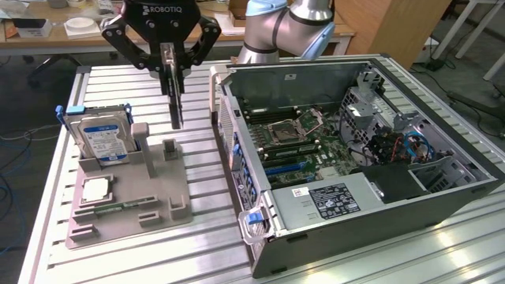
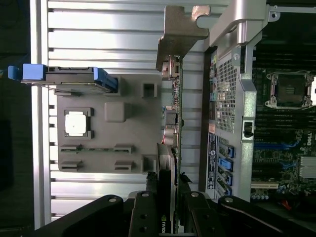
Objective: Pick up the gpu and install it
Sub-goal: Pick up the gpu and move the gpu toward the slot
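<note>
Black Robotiq gripper (image 1: 175,70) was clamped on thin dark gpu (image 1: 177,109) with pale metal bracket. It hung edge-on above grey fixture tray (image 1: 170,195), between blue-labelled silver hard drive (image 1: 103,139) and open PC case (image 1: 379,222).

workshop around a slotted metal table (image 1: 118,254)
a cluttered wooden desk (image 1: 79,42) at the back, grey floor (image 1: 28,106) with loose cables (image 1: 16,135)

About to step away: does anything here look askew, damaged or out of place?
Nothing stands out. The claw grips the gpu, which hangs straight; the hard drive stands upright in the grey tray.
</note>
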